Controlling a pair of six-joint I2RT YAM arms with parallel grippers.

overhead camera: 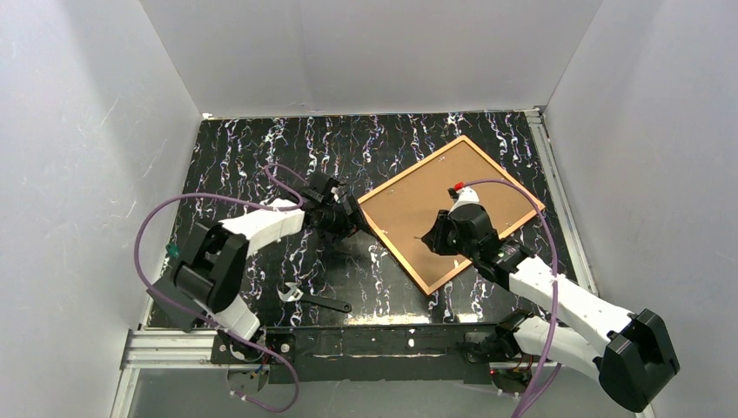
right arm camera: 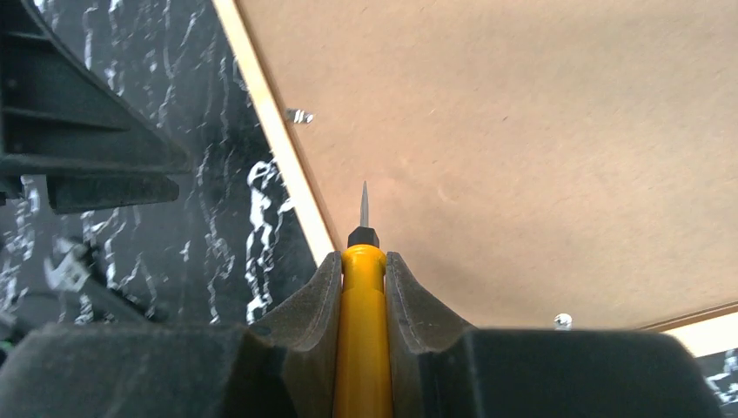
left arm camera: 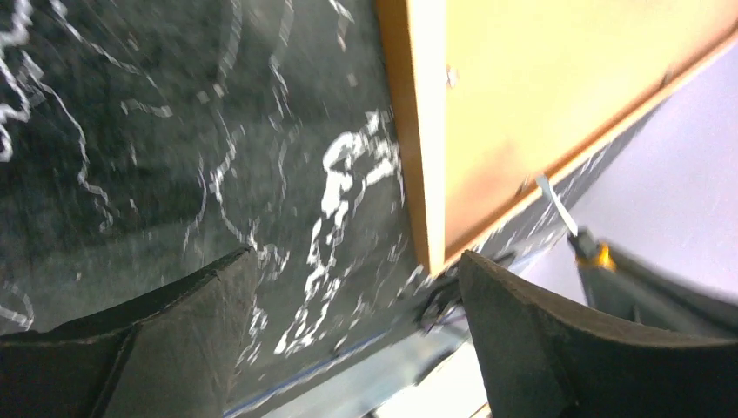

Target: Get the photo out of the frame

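Right wrist view showed the right gripper (right arm camera: 363, 261) clenched on a yellow-handled tool (right arm camera: 362, 348), tip toward 12 o'clock over the photo (right arm camera: 522, 157), back-up in the frame (right arm camera: 277, 139); with the left gripper (left arm camera: 355, 261) released at 9 o'clock, prying might skid the unheld frame.

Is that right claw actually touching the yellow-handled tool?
Touching. The right wrist view shows the right gripper clamped on the yellow-handled tool, both fingers pressed against its handle, no gap.
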